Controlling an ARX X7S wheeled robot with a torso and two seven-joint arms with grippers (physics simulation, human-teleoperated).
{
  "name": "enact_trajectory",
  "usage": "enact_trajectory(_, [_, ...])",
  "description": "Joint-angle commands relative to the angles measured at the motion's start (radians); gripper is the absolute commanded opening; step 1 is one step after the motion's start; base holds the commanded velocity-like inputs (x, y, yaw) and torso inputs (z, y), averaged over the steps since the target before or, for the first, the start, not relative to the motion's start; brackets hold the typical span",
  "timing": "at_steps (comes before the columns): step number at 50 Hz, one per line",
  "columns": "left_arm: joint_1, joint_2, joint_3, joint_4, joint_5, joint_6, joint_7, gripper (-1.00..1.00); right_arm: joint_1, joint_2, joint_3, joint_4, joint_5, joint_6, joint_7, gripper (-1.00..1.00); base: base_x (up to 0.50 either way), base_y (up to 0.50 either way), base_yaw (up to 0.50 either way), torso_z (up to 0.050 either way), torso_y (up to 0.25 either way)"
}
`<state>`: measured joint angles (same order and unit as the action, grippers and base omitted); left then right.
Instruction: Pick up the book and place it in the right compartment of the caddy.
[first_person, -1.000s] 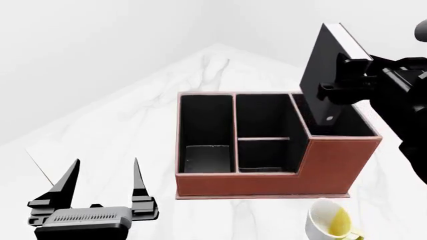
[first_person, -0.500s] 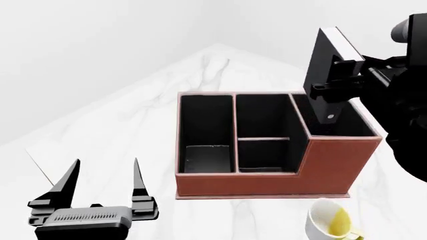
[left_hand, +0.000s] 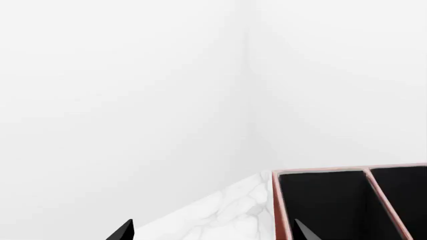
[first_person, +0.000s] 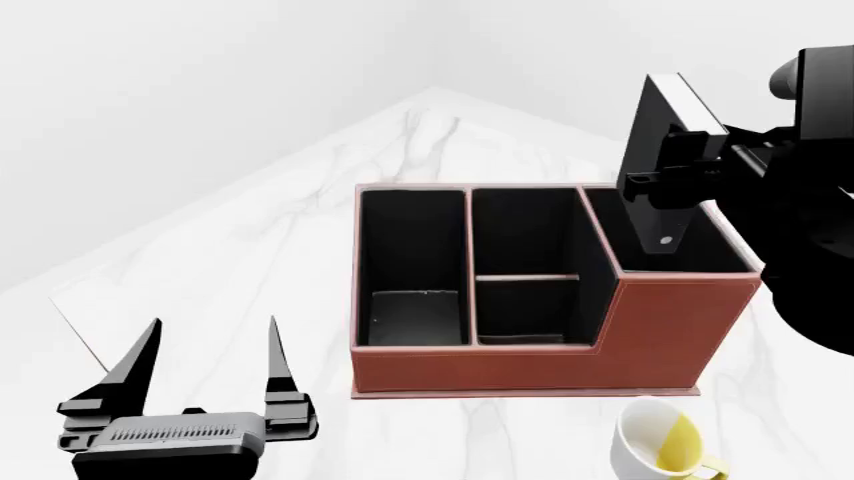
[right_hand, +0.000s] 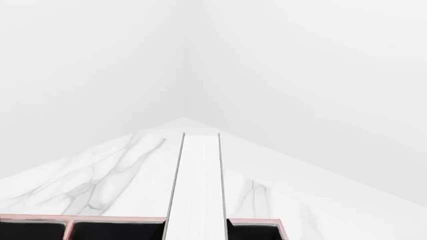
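Note:
My right gripper (first_person: 678, 172) is shut on the book (first_person: 651, 140), a black hardcover with white page edges. It holds the book upright, tilted a little, with its lower end down inside the right compartment (first_person: 715, 246) of the reddish-brown caddy (first_person: 534, 366). In the right wrist view the white page edges (right_hand: 197, 185) run down between the caddy's rims (right_hand: 257, 221); the fingertips show at the bottom edge of that frame. My left gripper (first_person: 207, 345) is open and empty, low at the front left, left of the caddy. Its view shows the caddy's left section (left_hand: 323, 202).
A white-and-yellow mug (first_person: 661, 445) stands in front of the caddy's right end. The caddy sits on a white marble table (first_person: 240, 260) that narrows to a far corner against white walls. The narrow left section and the divided middle section hold nothing visible.
The book has dropped a little lower into the right compartment and stands slightly more upright. My left gripper has not moved.

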<state>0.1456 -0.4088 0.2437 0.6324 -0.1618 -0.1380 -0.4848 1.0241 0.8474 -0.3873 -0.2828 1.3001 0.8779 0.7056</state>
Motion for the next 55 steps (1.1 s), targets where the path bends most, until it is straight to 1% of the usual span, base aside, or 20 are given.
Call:
enact_trajectory(1, [-0.002,-0.002,0.003,-0.002,-0.001,0.000,-0.002,1.00,0.022,-0.010,0.004,0.058,-0.100,-0.015,-0.037,-1.00,0.00,0.00,0.00,0.000,0.000])
enact_trajectory(35, [-0.004,-0.007,0.007,-0.006,-0.006,0.005,-0.009,1.00,0.076,-0.104,-0.112,0.251,-0.279,-0.084,-0.166,-1.00,0.00,0.00,0.00,0.000,0.001])
enact_trajectory(55, [-0.005,-0.011,0.008,-0.006,-0.011,0.006,-0.014,1.00,0.073,-0.116,-0.127,0.305,-0.313,-0.109,-0.188,-1.00,0.00,0.00,0.00,0.001,0.002])
